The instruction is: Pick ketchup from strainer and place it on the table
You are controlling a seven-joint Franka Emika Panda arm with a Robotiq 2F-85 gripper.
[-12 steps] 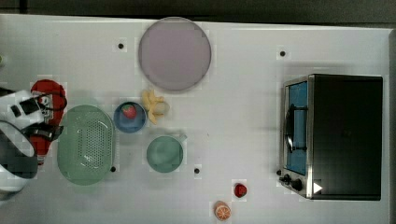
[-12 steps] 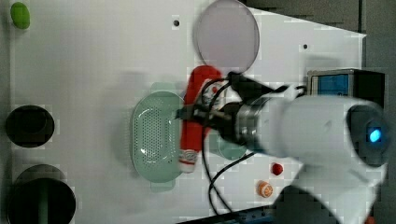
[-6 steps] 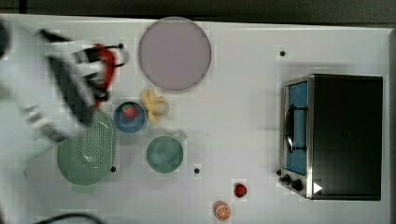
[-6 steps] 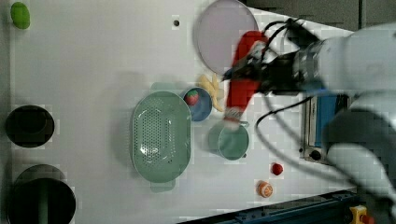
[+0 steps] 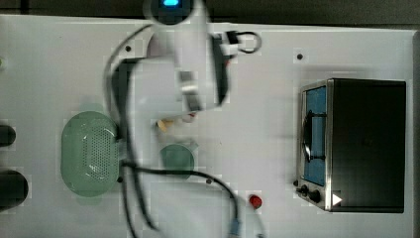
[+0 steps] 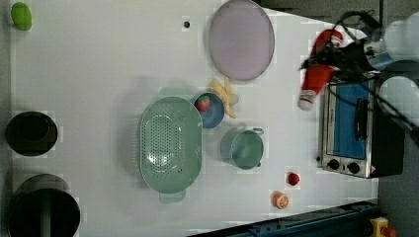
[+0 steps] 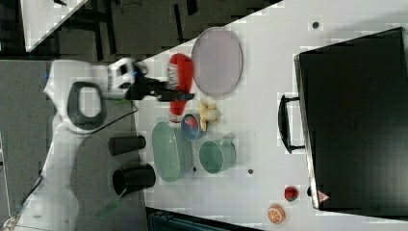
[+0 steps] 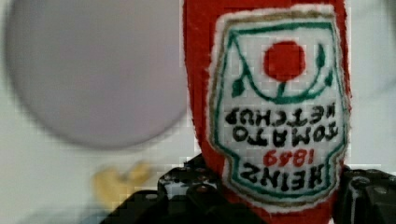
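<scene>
Currently we see the ketchup (image 6: 320, 69) pinched in the gripper (image 6: 341, 55), aloft near the left view's right table (image 6: 99, 74) edge, between the lilac plate (image 6: 241, 39) and the toaster oven (image 6: 353, 128). Bare tabletop lies below its cap; the strainer (image 6: 170, 144) sits well apart.

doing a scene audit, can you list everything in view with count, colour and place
red ketchup squeeze bottle: 1, red with white label, held in the air.
pale green oval plastic strainer: 1, empty, on the white table.
round lilac plate: 1, left view's top.
blue bowl: 1, holds a red strawberry.
yellow banana piece: 1, beside the bowl.
green cup: 1, next to the strainer.
toaster oven: 1, black with blue door.
small red fruit: 1.
orange slice: 1.
black cylinders: 2, table edge.
green object: 1, corner.
gripper: 1, black, gripping the ketchup.
</scene>
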